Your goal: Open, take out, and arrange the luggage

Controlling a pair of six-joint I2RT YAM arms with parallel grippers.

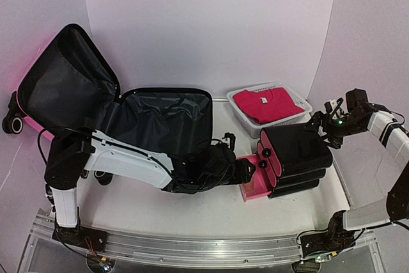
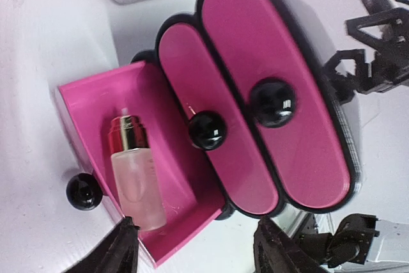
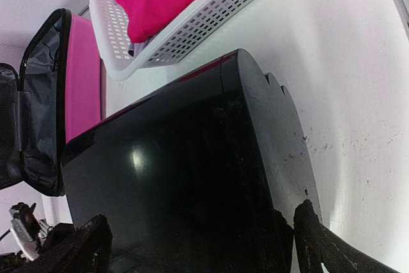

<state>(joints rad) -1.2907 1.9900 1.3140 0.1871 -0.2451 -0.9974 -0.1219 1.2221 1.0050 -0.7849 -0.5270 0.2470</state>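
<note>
The pink suitcase (image 1: 163,119) lies open at the back left, its black-lined lid (image 1: 64,84) tilted up against the wall; its pink shell shows in the right wrist view (image 3: 83,75). My left gripper (image 1: 246,169) is open and empty in front of a pulled-out pink drawer (image 2: 160,177) of the stack of black cases (image 1: 297,151). The drawer holds a frosted bottle (image 2: 134,180) with a pink cap. In the left wrist view the left gripper (image 2: 201,254) has its fingertips (image 2: 124,244) spread below the drawer. My right gripper (image 1: 319,126) is open over the stack's far end (image 3: 192,177).
A white mesh basket (image 1: 252,126) with a red garment (image 1: 265,103) stands behind the stack, also in the right wrist view (image 3: 192,30). The drawer's black knob (image 2: 83,191) sticks out toward my left gripper. Metal rails (image 1: 192,250) line the near table edge.
</note>
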